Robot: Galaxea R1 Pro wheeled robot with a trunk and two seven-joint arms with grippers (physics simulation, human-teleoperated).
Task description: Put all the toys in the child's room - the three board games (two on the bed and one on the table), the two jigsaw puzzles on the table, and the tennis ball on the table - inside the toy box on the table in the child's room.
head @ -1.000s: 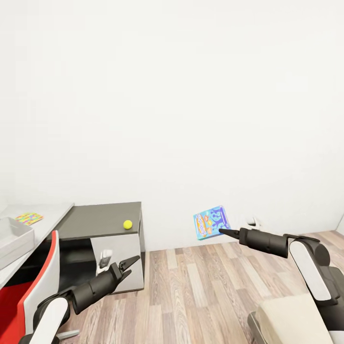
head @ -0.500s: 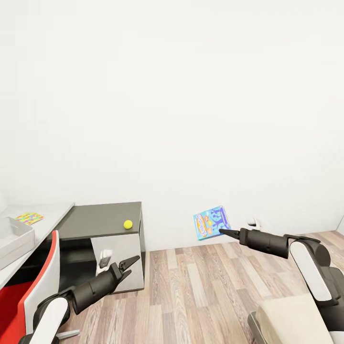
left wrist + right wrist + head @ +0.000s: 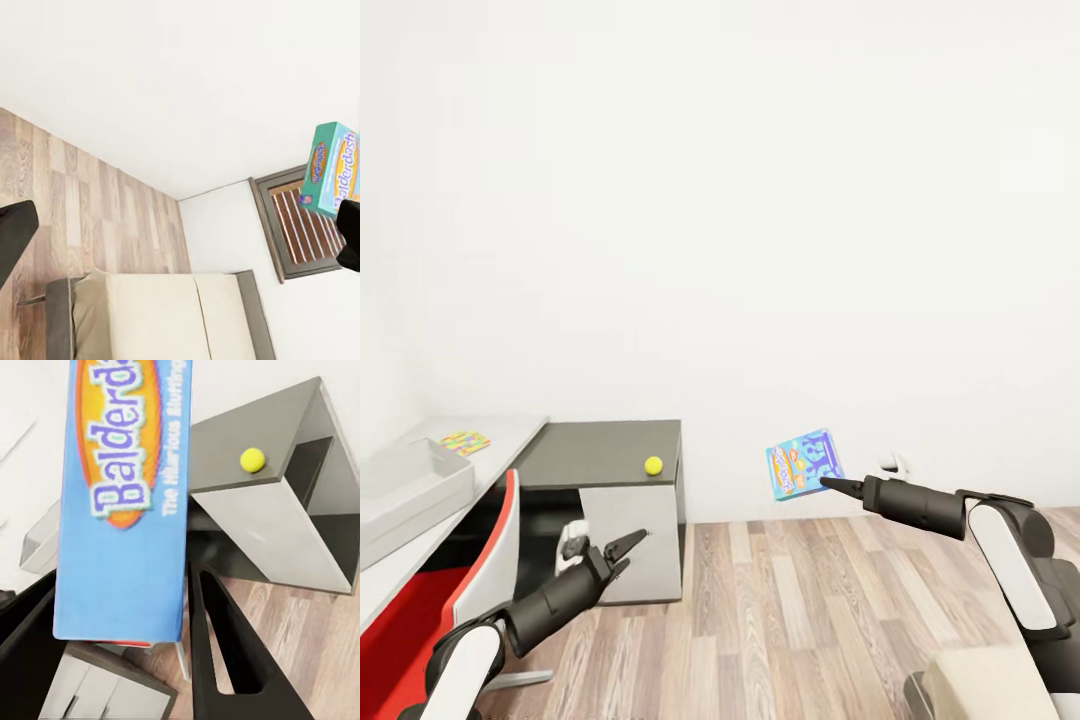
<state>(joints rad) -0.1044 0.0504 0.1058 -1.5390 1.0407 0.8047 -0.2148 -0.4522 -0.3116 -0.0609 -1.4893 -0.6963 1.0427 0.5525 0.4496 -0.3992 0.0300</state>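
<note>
We face the pale table (image 3: 480,437) with the grey toy box (image 3: 410,485) on it, a dark lower desk (image 3: 605,455) beside it bearing the tennis ball (image 3: 653,465). Our right gripper (image 3: 828,484) pinches the blue Balderdash board game (image 3: 804,464), well apart from the toy box; our left gripper (image 3: 628,543) hangs open, empty. We judge this the carrying step: next, roll closer and lower the game into the toy box.

A plain white wall (image 3: 760,200) takes up the far side of the room, evenly lit. Below it runs a light wood-plank floor (image 3: 800,610). At far left a low dark grey desk (image 3: 605,455) stands against the wall, beside a pale bench (image 3: 510,432). A red and white chair (image 3: 470,570) sits near left. The left wrist view shows a dark-framed window (image 3: 296,225) and a beige bed (image 3: 165,311).
</note>
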